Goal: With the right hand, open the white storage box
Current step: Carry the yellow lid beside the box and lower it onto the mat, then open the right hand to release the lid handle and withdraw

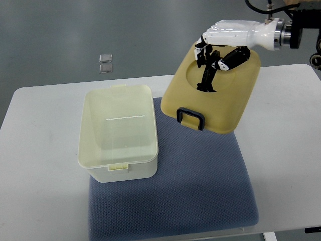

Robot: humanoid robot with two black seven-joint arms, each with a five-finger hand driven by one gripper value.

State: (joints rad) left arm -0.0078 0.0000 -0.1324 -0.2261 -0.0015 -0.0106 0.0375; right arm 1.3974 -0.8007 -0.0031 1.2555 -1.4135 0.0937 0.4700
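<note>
table (45, 165) white, carries all | blue mat (200, 191) on table | storage box (118, 133) open, on mat's left edge | lid (215, 95) off box, tilted in air right of box, black handle (191, 119) at its low edge | right hand (225, 42) fingers curled, gripping lid top | two small clear squares (105, 63) on floor beyond box

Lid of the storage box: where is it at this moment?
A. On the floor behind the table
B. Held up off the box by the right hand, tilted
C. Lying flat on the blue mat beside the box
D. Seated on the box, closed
B: the right hand grips the lid, tilted with its black handle toward the camera, to the right of the box, which stands open.
</note>
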